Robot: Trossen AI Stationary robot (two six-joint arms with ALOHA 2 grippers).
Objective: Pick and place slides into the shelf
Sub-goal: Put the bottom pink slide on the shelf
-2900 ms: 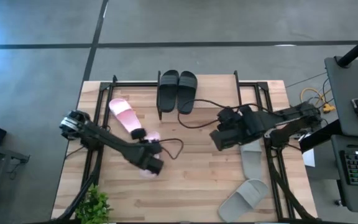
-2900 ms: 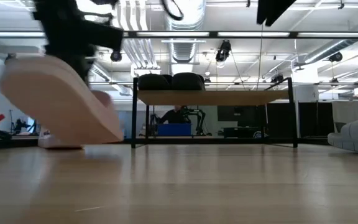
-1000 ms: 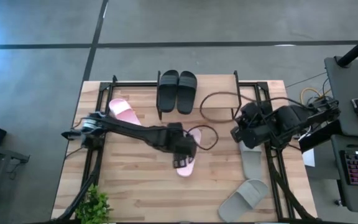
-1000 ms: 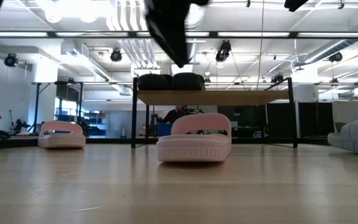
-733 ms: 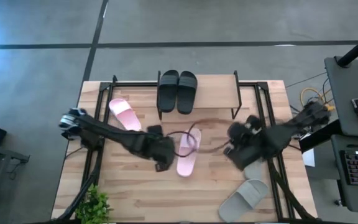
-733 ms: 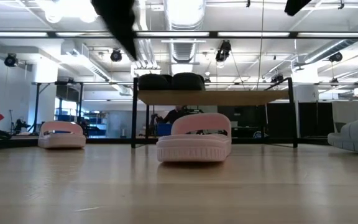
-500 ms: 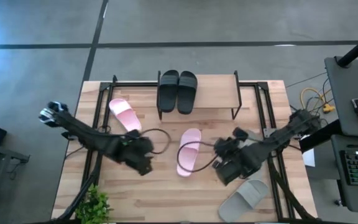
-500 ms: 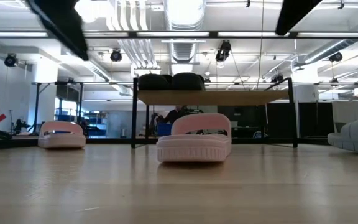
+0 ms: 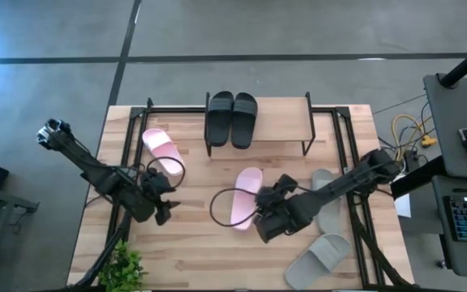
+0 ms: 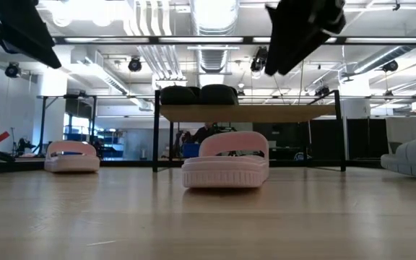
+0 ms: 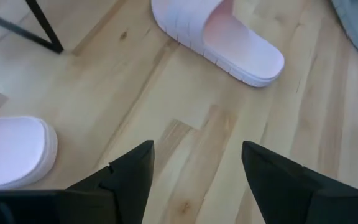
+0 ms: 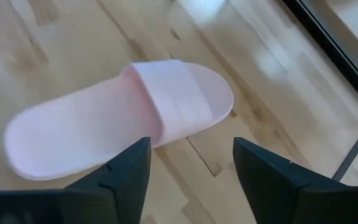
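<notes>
Beside the pink slide (image 9: pixel 246 197), right gripper (image 9: pixel 263 225), open-fingered.

Matt foam-like pink slides (image 12: pixel 123 118) lie on smooth pale wooden table (image 9: pixel 201 251).

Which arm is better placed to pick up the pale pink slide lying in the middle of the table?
Probably the right. The right gripper hovers open beside the pale pink slide, which fills its wrist view. The left gripper is open too, but farther off, near the table's left side.

Grey concrete floor (image 9: pixel 298 32); ceiling striplights (image 10: pixel 157 22).
</notes>
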